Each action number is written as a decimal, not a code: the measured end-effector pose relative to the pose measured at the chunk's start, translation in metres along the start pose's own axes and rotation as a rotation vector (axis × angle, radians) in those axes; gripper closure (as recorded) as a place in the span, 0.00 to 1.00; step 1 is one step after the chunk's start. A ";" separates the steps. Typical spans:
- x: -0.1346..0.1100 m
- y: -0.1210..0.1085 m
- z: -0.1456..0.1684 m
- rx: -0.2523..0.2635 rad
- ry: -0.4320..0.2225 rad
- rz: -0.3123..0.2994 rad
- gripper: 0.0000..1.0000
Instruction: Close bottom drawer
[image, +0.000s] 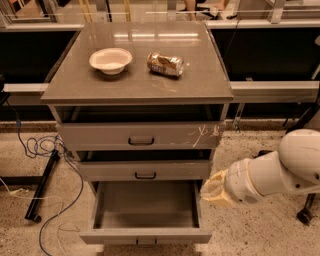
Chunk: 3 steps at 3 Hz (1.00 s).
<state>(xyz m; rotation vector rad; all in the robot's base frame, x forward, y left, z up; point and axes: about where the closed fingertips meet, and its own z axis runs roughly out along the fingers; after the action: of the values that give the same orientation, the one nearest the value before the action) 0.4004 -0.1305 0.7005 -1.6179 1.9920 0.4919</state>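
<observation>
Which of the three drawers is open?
The bottom drawer: pulled far out, its inside showing. The middle drawer and top drawer are nearly shut. The tool hangs beside the open one's right wall.

We see a grey cabinet top (135, 85) carrying a white bowl (110, 60) at left and a dented can (165, 64) on its side near it, apart. Cables (40, 148) lie on the speckled floor (260, 235) at left. The gripper (214, 190) hangs low beside the cabinet's right side.

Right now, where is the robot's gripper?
In the camera view, the gripper hangs low on the right, next to the right side of the pulled-out bottom drawer, below the middle drawer front.
</observation>
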 end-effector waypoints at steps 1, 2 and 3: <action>0.022 -0.010 0.027 -0.023 -0.073 -0.058 1.00; 0.022 -0.010 0.028 -0.023 -0.073 -0.058 1.00; 0.035 -0.012 0.052 -0.013 -0.063 -0.019 1.00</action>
<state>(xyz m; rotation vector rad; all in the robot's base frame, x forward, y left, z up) 0.4157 -0.1311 0.6386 -1.6074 1.9295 0.5430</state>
